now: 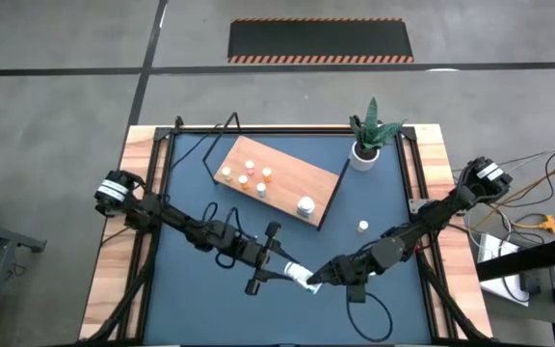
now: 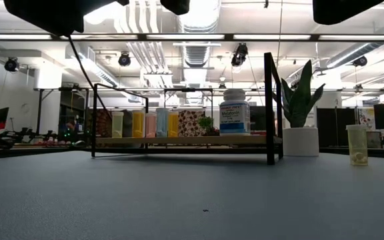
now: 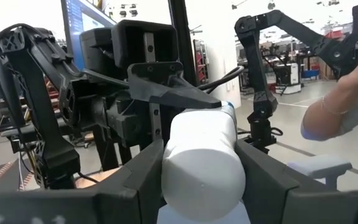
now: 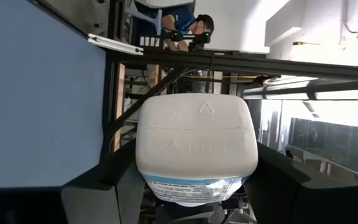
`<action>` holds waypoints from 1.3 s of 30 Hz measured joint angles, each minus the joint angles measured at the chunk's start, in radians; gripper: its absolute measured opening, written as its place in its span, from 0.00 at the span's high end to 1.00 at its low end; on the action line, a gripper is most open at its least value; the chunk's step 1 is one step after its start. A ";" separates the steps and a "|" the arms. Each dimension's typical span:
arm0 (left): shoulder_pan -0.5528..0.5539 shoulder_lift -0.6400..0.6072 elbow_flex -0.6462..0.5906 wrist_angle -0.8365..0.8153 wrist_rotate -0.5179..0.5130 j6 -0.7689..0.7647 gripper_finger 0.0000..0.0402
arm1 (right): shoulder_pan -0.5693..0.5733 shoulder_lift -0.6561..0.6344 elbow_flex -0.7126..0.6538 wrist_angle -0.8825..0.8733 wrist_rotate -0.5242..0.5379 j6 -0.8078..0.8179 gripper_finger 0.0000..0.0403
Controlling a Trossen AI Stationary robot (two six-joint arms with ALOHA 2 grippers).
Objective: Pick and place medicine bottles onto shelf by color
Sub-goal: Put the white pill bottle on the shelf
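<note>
Medicine bottle (image 1: 300, 275), a bigger white one, was held in mid-air between the two arms at roughly six o'clock over the dark blue tabletop (image 1: 191, 280), clear of the surface. The right gripper (image 1: 322, 279) was clamped on it, its base filling the right wrist view (image 4: 196, 142). The left gripper (image 1: 279, 267) was seen with its fingers (image 3: 143, 176) flanking the bottle's body (image 3: 199, 163); whether that pinch was firm yet could not be told. A hand-over was judged to be in progress. For a clean pass, the left grip ought to be seated squarely on the body before the right one is let go, and the bottle kept level. The shelf (image 1: 326, 193) lay at twelve o'clock, with small bottles and another white bottle (image 2: 235, 111) already on it, "Melatonin" being legible on that label. One yellowish bottle (image 1: 362, 226) was left on the table at three o'clock. Print on the held bottle's label could not be read.
</note>
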 joint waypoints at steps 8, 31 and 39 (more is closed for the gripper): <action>0.000 0.000 -0.001 0.001 -0.010 -0.002 0.62 | 0.000 0.001 0.000 -0.004 0.044 0.003 0.37; -0.059 -0.222 -0.034 -0.512 -0.151 -0.076 0.62 | 0.000 -0.008 -0.002 -0.008 0.242 0.063 0.35; -0.111 -0.359 0.119 -1.369 -0.388 -0.538 0.62 | 0.000 -0.014 -0.002 -0.020 0.384 0.122 0.38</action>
